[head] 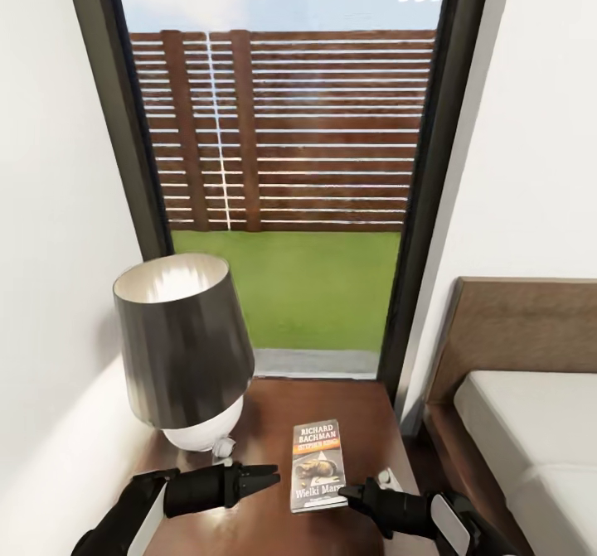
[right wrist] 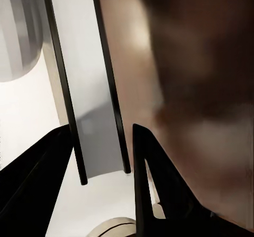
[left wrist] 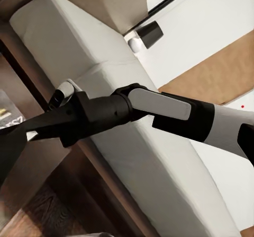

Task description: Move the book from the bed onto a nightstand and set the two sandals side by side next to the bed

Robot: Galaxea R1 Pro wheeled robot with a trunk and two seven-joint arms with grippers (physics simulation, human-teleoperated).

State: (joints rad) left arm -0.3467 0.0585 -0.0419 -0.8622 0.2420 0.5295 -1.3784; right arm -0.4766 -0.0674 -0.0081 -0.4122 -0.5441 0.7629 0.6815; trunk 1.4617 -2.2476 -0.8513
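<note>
Head view: the book [head: 318,466] lies flat, cover up, on the nightstand [head: 274,423], in the bare strip of glossy top between the lamp [head: 184,349] and the edge nearest the bed [head: 531,423]. That spot makes sense, since the lamp takes the wall-side half of the small counter and only the bed-side half is free. The right pincer [head: 355,494] reaches in low from the bed side with its tips touching or just beside the book's near corner. Whether it grips that corner or has let go I cannot tell from here. The left pincer [head: 264,478] hangs just off the book's other long edge, its fingers drawn to a narrow point with nothing between them. It looks parked clear of the lamp base rather than working. Behind, a tall window [head: 286,150] shows grass and a slatted fence. No sandals are in sight, so that half of the task I judge undone.

Left wrist view: this camera looks across at the right arm [left wrist: 159,107], stretched over the gap between nightstand and mattress [left wrist: 106,88]. A sliver of the book cover [left wrist: 9,115] sits at the frame's edge, flat on dark wood.

Right wrist view: the two dark fingers [right wrist: 153,184] stand apart with a clear gap and the book's edge seen in it. The book's dark covers and pale pages show in the opening, and blurred brown wood sits close by. So this pincer reads as spread, probably released from the book, which seems set down for good.
</note>
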